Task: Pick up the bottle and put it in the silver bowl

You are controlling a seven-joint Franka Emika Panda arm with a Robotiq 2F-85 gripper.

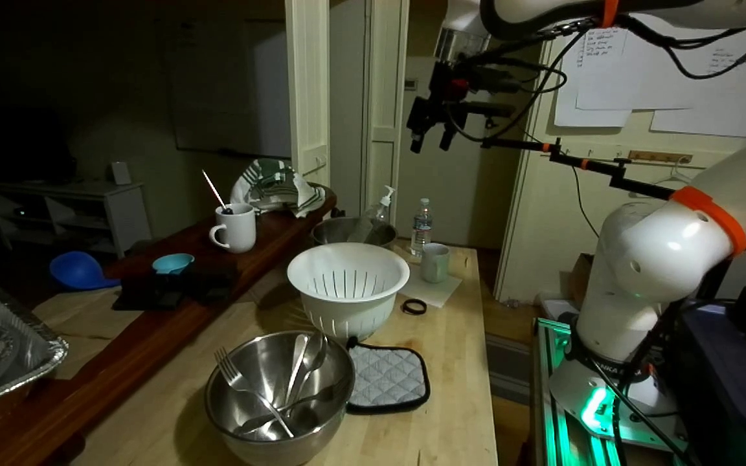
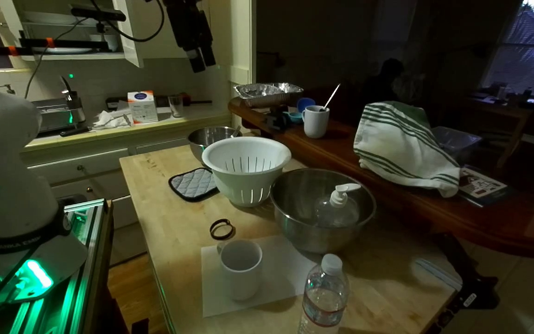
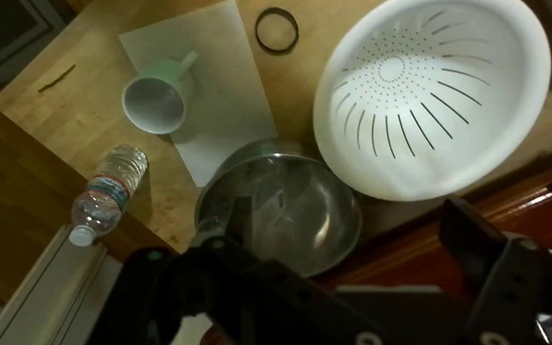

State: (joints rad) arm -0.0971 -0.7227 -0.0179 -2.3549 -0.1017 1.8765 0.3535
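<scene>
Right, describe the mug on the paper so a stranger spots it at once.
On the pale wooden table, find the big white strainer. A black ring lies near it, then a sheet of paper; the pale mug stands upright on that sheet. The white mug on the brown ledge has a stick poking out; this one doesn't.

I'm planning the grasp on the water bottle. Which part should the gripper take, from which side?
Probably the narrow neck under the white cap, with the open gripper coming from above: the water bottle stands upright and tapers toward its top, while a mug stands to one side.
</scene>
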